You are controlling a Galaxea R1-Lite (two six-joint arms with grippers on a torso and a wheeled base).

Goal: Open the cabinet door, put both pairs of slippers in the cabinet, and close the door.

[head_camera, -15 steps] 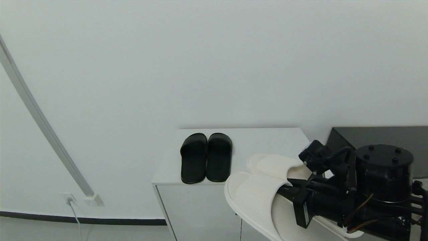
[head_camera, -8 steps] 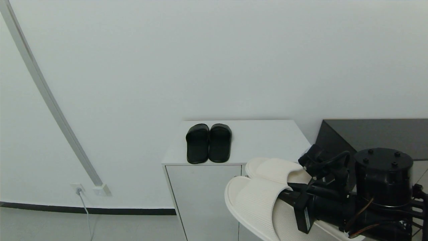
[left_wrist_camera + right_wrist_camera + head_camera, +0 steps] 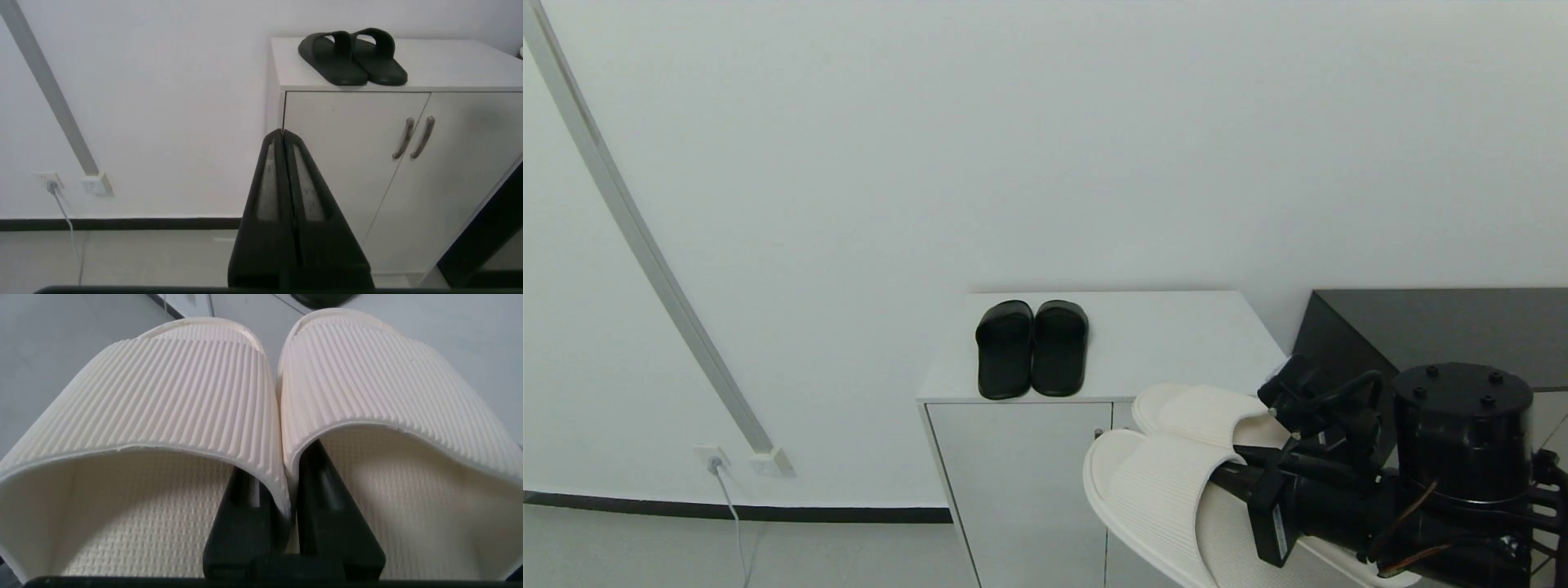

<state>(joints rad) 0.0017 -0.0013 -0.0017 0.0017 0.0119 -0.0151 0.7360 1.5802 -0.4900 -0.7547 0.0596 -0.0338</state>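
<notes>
- Head view: black slippers [image 3: 1032, 349] at the cabinet [image 3: 1176, 343] top's front edge; white slippers [image 3: 1168, 482] held by right gripper [image 3: 1232, 467] off its front right corner.
- Left wrist view: left gripper [image 3: 283, 140] pressed together, empty.
- Right wrist view: fingers [image 3: 328, 498] pinching the slippers' adjoining straps.

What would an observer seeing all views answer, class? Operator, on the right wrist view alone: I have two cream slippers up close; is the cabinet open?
Observer: No, both cabinet doors are shut, their handles side by side.
Operator: With the cream slippers held, where is the other pair?
Observer: The black slippers lie side by side on the cabinet top, near its front edge.
Operator: Is the left gripper free?
Observer: Yes, the left gripper is shut and empty, apart from the doors.
</notes>
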